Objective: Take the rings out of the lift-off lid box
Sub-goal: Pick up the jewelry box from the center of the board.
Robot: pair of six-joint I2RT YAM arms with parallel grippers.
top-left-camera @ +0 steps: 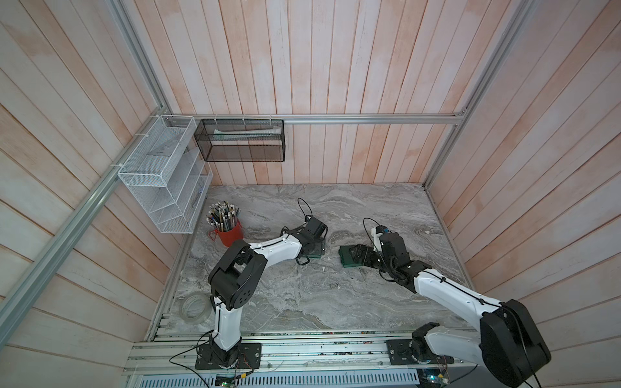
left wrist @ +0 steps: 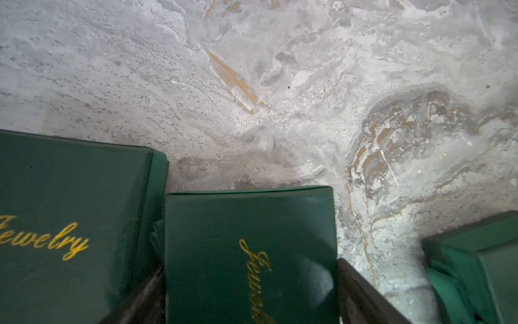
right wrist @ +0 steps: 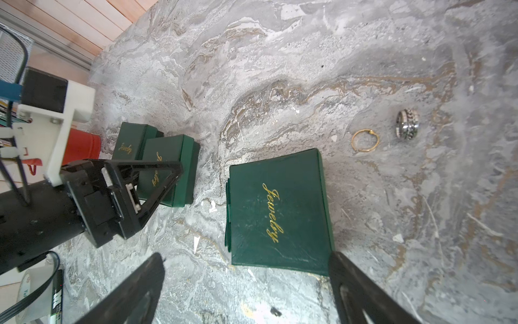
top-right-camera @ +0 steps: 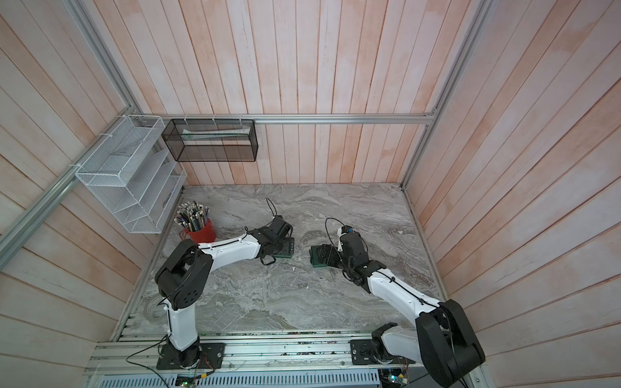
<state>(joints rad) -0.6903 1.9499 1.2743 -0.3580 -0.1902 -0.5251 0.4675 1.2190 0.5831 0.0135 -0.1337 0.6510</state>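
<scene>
The left fingers (left wrist: 361,294) stood wide, one at each side of a small green "Jewelry" box (left wrist: 249,238) and close against its walls. Whether they squeezed it could not be told. A second lidded box (left wrist: 70,210) sat just beside it on the desk (top-left-camera: 302,295).

The right fingers (right wrist: 350,280) were spread wide and held nothing. One tip was just beside a corner of a third green box (right wrist: 280,210), which had its gold-lettered lid on.

The rings lay on the bare desk near that third box, outside every container. They were a thin gold ring (right wrist: 365,141) and, near it but not touching, a broad silver ring (right wrist: 407,127). What the three closed boxes contained was hidden.

In both top views the left arm (top-left-camera: 268,250) rose from the front rail, bent at the elbow and reached toward mid-desk, with its wrist tipped down over the box. The right arm (top-left-camera: 447,289) stretched low from the right front corner toward the third box. A red cup of pencils (top-left-camera: 228,231) stood at the desk's left edge.
</scene>
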